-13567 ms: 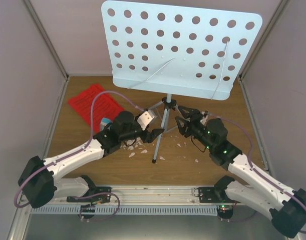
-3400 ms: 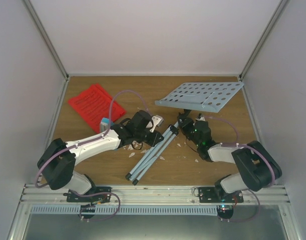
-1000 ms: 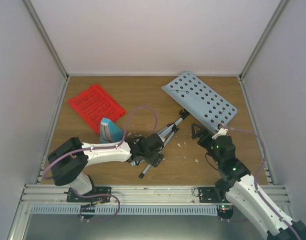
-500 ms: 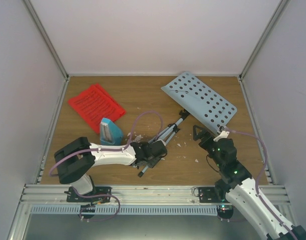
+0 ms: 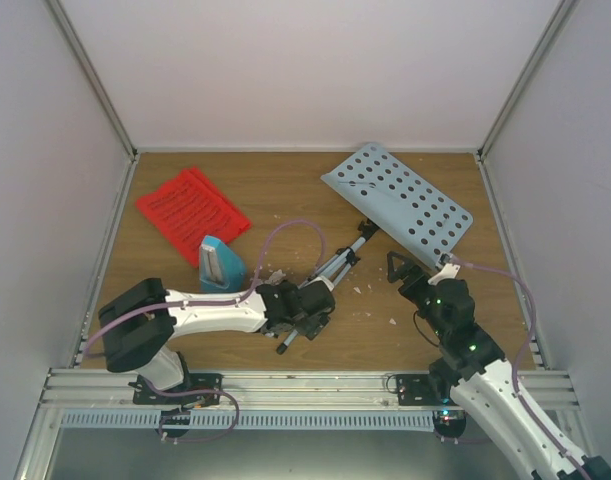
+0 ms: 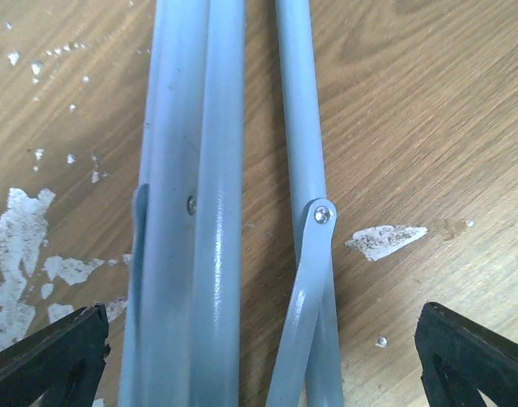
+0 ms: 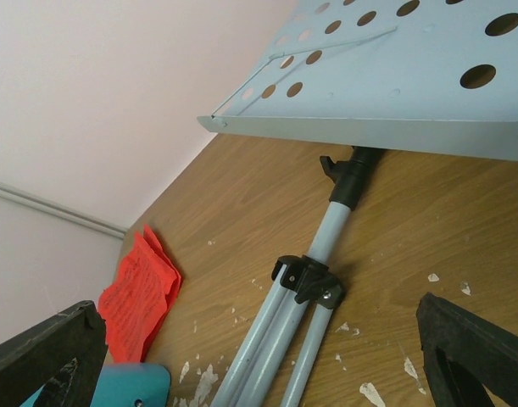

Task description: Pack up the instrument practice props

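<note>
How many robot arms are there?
2. The left arm reaches in from the near left to the stand's folded legs; the right arm sits near right, by the stand's plate.

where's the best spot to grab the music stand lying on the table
Take the music stand by its folded tripod legs, coming straight down from above with the fingers across the tubes. The legs lie flat on the table as a narrow bundle, while the perforated plate looks too broad to span. The open left gripper straddles them.
</note>
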Controlling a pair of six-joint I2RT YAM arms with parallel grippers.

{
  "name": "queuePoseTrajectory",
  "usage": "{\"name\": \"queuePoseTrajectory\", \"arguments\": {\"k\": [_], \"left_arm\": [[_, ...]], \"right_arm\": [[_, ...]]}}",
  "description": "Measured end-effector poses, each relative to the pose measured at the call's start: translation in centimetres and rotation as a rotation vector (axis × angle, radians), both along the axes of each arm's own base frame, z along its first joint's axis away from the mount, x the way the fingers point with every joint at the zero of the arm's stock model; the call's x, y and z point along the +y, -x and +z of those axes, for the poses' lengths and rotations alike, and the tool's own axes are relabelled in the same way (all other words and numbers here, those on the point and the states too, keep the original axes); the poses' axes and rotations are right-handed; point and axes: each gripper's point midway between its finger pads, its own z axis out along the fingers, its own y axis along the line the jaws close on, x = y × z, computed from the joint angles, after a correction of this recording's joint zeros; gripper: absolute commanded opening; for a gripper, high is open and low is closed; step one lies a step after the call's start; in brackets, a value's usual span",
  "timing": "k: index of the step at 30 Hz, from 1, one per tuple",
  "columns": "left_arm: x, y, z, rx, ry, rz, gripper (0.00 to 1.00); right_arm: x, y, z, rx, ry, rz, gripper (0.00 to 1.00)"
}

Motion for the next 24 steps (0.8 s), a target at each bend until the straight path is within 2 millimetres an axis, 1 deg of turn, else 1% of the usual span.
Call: {"name": "queuePoseTrajectory", "arguments": {"k": [3,5,10,15,22,24], "left_arm": [[0.0,0.0,1.1,-0.007,0.024,0.005,0.99],[0.1,0.1,1.2,0.001,0.032,0.016,0.99],[0.9,0.3,0.4,0.069,0.041,0.054,0.99],[2.2,0.3,-0.8,0.13,0.041,0.097,0.99],[3.9,0.5,-2.2,0.159,0.017,0.143,0.99],[4.0,0.5,-2.3,0.163,0.016,0.153,0.99]], "right_arm": [[-0.1,0.1,0.0,0.001,0.0,-0.001,1.0],[-0.1,0.1,0.0,0.002,0.001,0.0,1.0],[-0.1,0.2,-0.1,0.001,-0.001,0.001,1.0],[-0.2,0.4,-0.4,0.009,0.003,0.001,1.0],[-0.3,0.6,-0.6,0.009,-0.01,-0.002,1.0],[-0.3,0.7,-0.6,0.007,-0.017,-0.004,1.0]]}}
